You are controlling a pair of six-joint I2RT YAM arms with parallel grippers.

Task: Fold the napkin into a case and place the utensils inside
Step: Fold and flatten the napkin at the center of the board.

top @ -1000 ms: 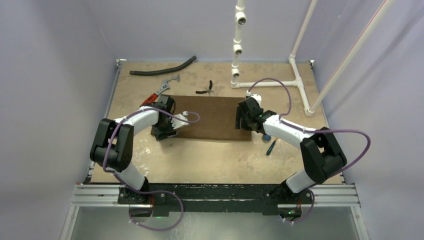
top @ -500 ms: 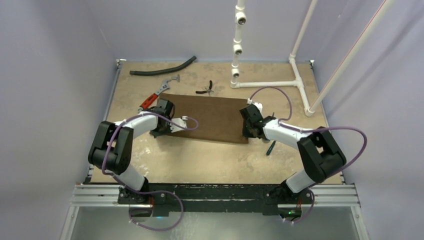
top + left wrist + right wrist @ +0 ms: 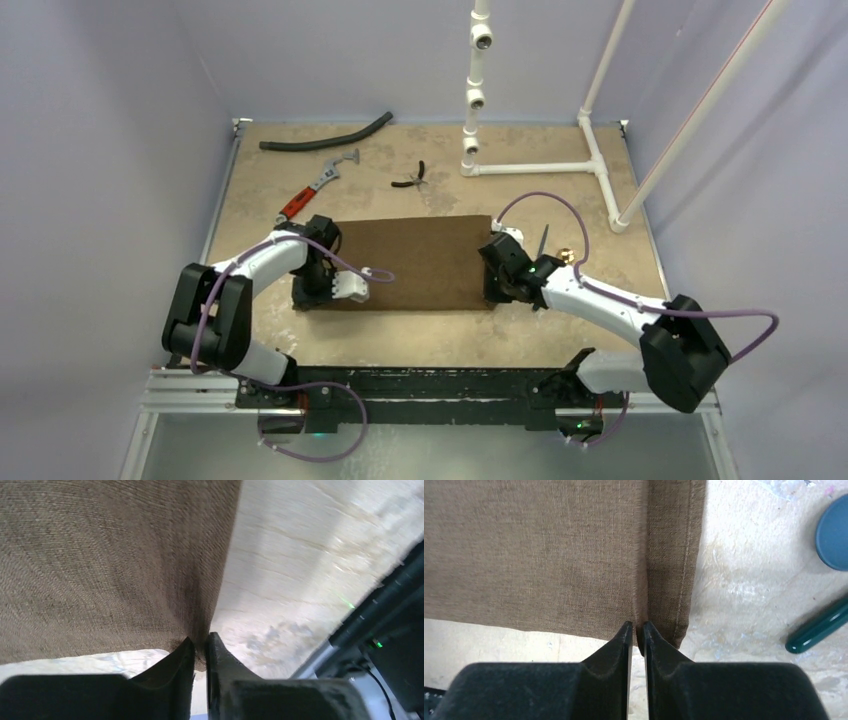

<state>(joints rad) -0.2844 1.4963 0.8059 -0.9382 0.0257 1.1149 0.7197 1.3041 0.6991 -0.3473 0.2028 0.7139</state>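
Brown napkin (image 3: 415, 262), one, pinched at two corners by left gripper (image 3: 201, 652) and right gripper (image 3: 638, 632); two utensils (image 3: 819, 630) beside.

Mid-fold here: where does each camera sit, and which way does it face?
Top external: fixed above and behind the robot, looking down on the table; left claw and right claw show at the napkin's near corners.
Left wrist: on that wrist, looking along its fingers, shut on a napkin corner.
Right wrist: likewise; blue spoon bowl at right.
Shared: all show the napkin.
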